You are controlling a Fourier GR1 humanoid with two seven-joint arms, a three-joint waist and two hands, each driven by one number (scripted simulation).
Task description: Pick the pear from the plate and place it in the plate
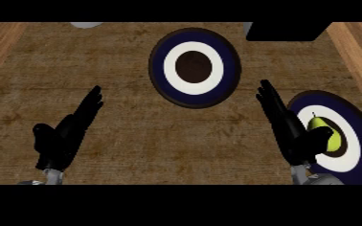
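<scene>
A yellow-green pear (324, 133) lies on a blue-and-white ringed plate (344, 106) at the right edge of the counter. My right hand (288, 129) stands just left of that plate, fingers straight, its thumb reaching over the pear's lower left side. A second plate (194, 67) with the same dark blue rim, white ring and dark centre sits in the upper middle with nothing on it. At the lower left my left hand (67, 134) rests open on the counter, fingers pointing up.
A black box-like object (286, 31) sits at the top right, close to the middle plate. A pale grey object (86, 25) peeks in at the top left. Lighter wooden edges (8, 36) run along both sides of the brown counter.
</scene>
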